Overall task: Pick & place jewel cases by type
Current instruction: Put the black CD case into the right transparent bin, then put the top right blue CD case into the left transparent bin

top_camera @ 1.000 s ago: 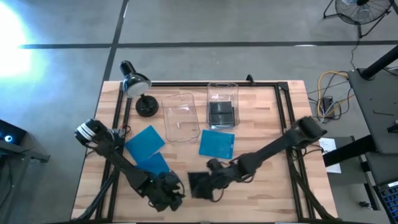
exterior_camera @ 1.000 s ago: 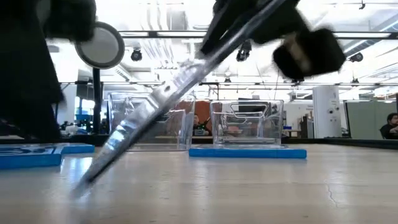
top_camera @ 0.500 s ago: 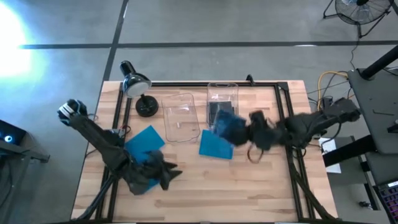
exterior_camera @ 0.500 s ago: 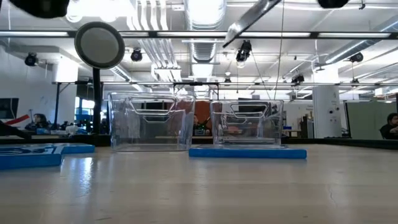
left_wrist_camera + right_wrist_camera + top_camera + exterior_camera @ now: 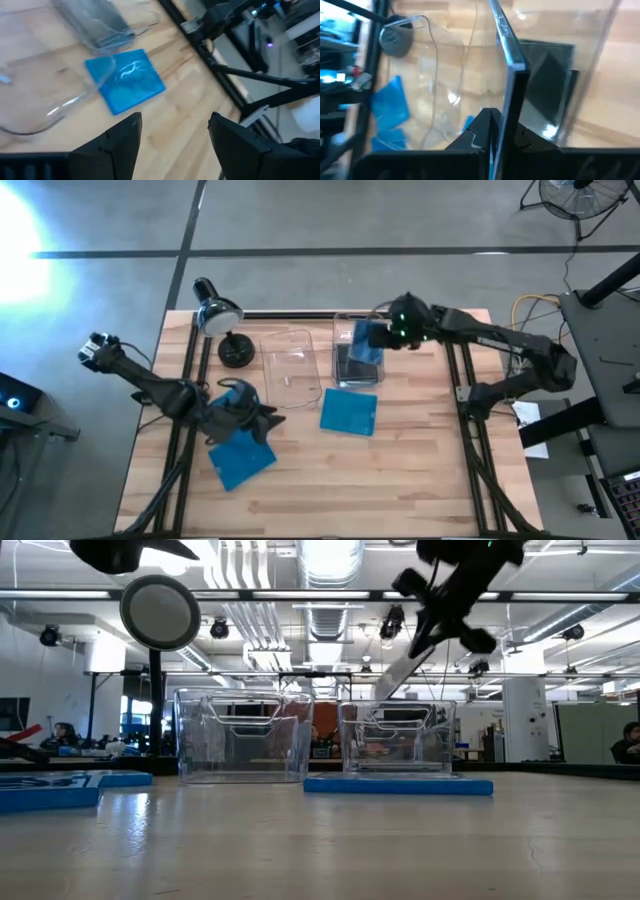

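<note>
Grey and glossy, a case [image 5: 368,340] is held on edge by the right end effector [image 5: 385,336], whose fingers are clamped on it directly over the right bin [image 5: 357,320] at the counter's far edge. A second ago this case was being lifted near the front edge; since then it has been carried across and up, so the carry is judged complete and only lowering and release remain. Two grey cases are seen already lying in that bin, so the type matches.

The left end effector [image 5: 255,422] has been brought from the front edge toward the counter's left-middle, over the blue cases [image 5: 240,450]; its fingers [image 5: 122,142] are seen spread apart with nothing between them. A blue pick is judged to be next.

The left bin [image 5: 288,370] is seen with nothing in it, just beside the right one. Another blue case [image 5: 349,412] lies flat just in front of the right bin, touching or nearly touching its base. A lamp [image 5: 218,315] stands at the far-left corner. Bare counter [image 5: 400,480] is left along the front edge and the right side; the bin's narrow mouth is judged the tight spot for the tilted case.
</note>
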### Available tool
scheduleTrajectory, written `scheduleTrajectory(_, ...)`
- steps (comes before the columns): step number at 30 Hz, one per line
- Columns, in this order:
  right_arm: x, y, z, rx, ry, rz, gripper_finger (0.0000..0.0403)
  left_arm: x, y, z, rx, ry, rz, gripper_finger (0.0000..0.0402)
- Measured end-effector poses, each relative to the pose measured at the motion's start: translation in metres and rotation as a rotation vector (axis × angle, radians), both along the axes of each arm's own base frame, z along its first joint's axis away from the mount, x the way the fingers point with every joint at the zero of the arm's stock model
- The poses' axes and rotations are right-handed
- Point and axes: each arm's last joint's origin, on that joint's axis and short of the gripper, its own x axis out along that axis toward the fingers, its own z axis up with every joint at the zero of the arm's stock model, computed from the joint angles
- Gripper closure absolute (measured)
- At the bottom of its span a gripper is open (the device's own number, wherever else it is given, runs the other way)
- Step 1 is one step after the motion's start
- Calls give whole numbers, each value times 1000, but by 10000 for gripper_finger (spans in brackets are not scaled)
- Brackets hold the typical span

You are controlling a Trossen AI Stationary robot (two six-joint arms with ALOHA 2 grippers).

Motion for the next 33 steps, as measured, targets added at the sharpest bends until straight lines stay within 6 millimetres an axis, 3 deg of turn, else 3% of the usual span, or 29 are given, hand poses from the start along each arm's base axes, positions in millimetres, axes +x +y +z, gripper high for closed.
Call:
scheduleTrajectory(4,10,-24,-15,87,-108,57,392,0,18,2,39,47,-6,188)
scheduleTrajectory(8,23,-34,-34,160,-69,131,366,4,41,4,72,84,-58,188)
scheduleTrajectory(15,37,-43,-58,240,59,46,265,10,77,4,98,134,-178,188)
scheduleTrajectory(19,35,-43,-51,242,87,22,210,7,86,3,122,169,-204,188)
scheduleTrajectory(22,25,-36,-40,172,223,-12,183,0,88,2,137,217,-211,188)
scheduleTrajectory(26,9,-15,-9,-27,429,-19,162,-8,89,1,154,262,-204,188)
scheduleTrajectory(29,5,11,8,-154,523,68,154,-10,89,1,142,263,-163,188)
scheduleTrajectory(33,6,54,19,-192,492,236,152,-9,85,0,88,259,-137,188)
